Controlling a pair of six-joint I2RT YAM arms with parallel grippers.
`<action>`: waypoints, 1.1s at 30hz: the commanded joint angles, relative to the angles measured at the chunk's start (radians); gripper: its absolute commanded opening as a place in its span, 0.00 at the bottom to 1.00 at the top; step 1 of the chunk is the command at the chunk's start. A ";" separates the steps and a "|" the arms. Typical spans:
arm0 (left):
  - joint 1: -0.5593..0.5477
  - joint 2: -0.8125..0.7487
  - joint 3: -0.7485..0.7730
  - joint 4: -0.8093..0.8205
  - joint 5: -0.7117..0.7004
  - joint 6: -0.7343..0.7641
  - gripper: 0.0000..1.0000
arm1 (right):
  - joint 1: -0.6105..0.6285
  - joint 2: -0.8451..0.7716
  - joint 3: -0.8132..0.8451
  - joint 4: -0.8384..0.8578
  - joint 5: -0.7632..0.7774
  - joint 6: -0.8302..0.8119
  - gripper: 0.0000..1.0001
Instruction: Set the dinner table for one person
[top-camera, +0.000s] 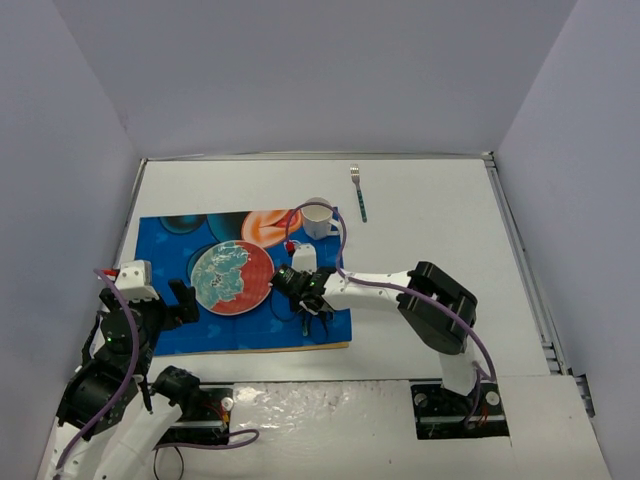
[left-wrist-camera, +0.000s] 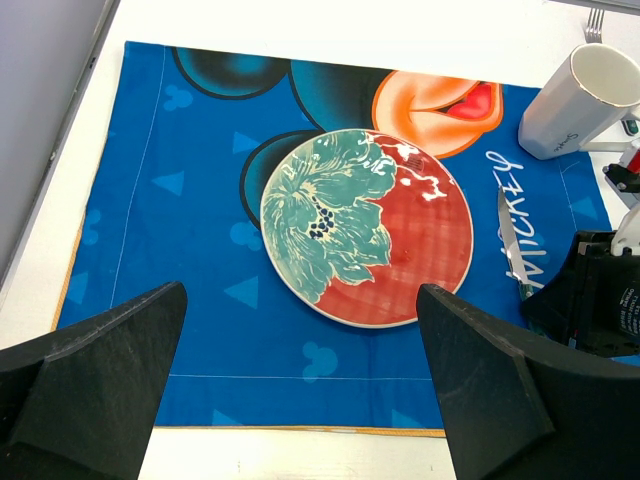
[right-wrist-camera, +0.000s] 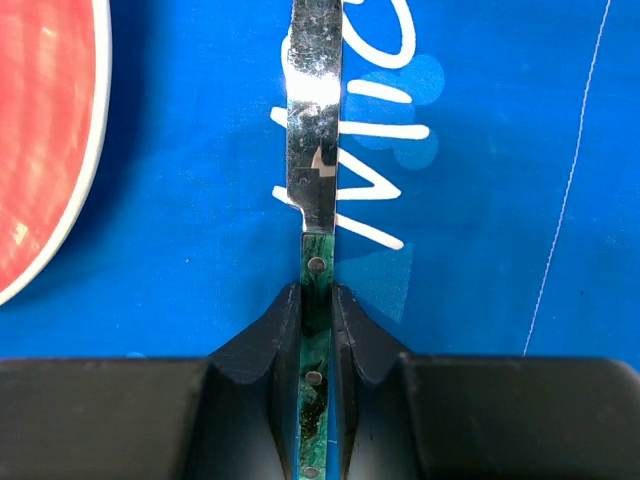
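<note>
Black fingers of the left gripper (left-wrist-camera: 300, 298) fill the near edge of the left wrist view, spread wide and holding nothing, above the near part of the placemat (left-wrist-camera: 200, 130), with the plate (left-wrist-camera: 365, 225) just beyond. Right of the plate, the right gripper (right-wrist-camera: 316, 300) is pinched narrow on the green handle of the knife (right-wrist-camera: 312, 150), blade pointing far. I cannot tell whether the blade rests on the placemat. Released while hanging, it could bounce against the plate or land skewed; dragged, it could ruck the placemat. Under the placemat and below both claws lies the dinner table (top-camera: 430, 220), its bare white top spreading far and right, where the fork (top-camera: 358, 192) sits.
</note>
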 joint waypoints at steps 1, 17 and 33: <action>0.005 0.012 0.022 0.056 -0.007 0.008 0.97 | -0.005 -0.001 0.028 0.019 0.018 0.032 0.00; 0.006 0.004 0.022 0.054 -0.010 0.008 0.97 | -0.012 -0.014 -0.002 -0.031 0.065 0.134 0.00; 0.005 -0.002 0.022 0.054 -0.010 0.008 0.97 | -0.009 -0.061 0.025 -0.073 0.089 0.105 0.43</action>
